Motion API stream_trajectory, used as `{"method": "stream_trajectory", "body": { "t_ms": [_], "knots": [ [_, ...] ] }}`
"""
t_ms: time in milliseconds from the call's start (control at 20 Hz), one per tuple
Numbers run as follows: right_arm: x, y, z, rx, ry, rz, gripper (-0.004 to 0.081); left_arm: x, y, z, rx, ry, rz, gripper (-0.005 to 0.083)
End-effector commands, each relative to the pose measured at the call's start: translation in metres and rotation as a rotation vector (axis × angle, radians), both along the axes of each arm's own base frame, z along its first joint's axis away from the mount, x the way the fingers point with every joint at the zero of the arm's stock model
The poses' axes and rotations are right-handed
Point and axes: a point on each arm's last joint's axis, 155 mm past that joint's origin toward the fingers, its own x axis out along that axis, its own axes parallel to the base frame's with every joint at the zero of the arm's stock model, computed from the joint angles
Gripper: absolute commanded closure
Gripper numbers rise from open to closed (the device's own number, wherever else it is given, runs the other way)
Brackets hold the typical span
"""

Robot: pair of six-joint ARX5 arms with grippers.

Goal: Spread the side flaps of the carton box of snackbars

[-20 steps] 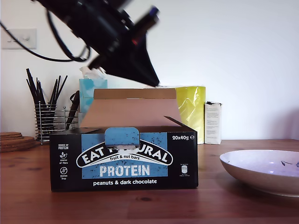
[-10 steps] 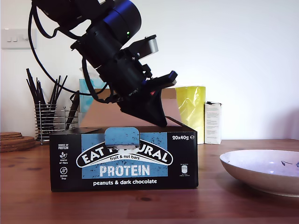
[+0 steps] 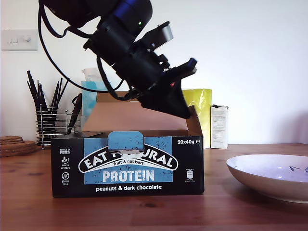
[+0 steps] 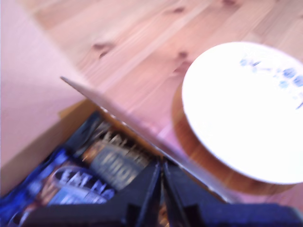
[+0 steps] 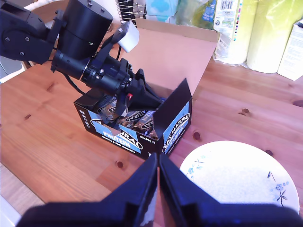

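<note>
Our first pincer [image 3: 182,111], fingers pressed together, leans into the carton box of snackbars [image 3: 127,161] on the wooden bench [image 3: 144,211], against the raised side flap [image 5: 173,115] nearest the white plate [image 3: 272,175]. Our second pincer [image 5: 158,172] hovers high above, likewise together

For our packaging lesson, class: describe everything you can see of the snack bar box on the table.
The carton box of snackbars is wide, low black cardboard with a blue front panel lettered "EAT NATURAL PROTEIN" and "20x40g". It sits upright on the wooden table, open, its brown lid flap standing behind. Wrapped bars lie inside. One side flap stands raised beside my first gripper, which is shut.
</note>
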Motion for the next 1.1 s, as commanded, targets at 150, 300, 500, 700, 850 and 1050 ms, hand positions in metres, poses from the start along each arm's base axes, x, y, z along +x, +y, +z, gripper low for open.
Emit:
{"method": "stream_trajectory", "body": {
  "t_ms": [150,300,500,700,850,1050],
  "knots": [
    [0.001,0.001,-0.002,-0.003,-0.002,0.004,0.0783,-0.010,-0.024,-0.026,-0.006,0.024,-0.033,0.0797],
    [0.001,0.001,-0.002,-0.004,0.000,0.004,0.0783,-0.012,-0.034,-0.034,-0.017,0.020,-0.040,0.0797],
    [0.001,0.001,-0.004,-0.008,0.007,0.004,0.0783,-0.015,-0.040,-0.051,-0.007,0.039,-0.045,0.0797],
    [0.001,0.001,-0.004,-0.007,0.007,0.004,0.0783,-0.020,-0.044,-0.058,0.003,0.050,-0.058,0.0797],
    [0.001,0.001,-0.004,-0.007,0.006,0.004,0.0783,-0.029,-0.045,-0.065,0.029,0.072,-0.064,0.0797],
    [0.001,0.001,-0.002,-0.003,-0.001,0.004,0.0783,-0.032,-0.034,-0.078,0.098,0.100,-0.047,0.0797]
  ]
}}
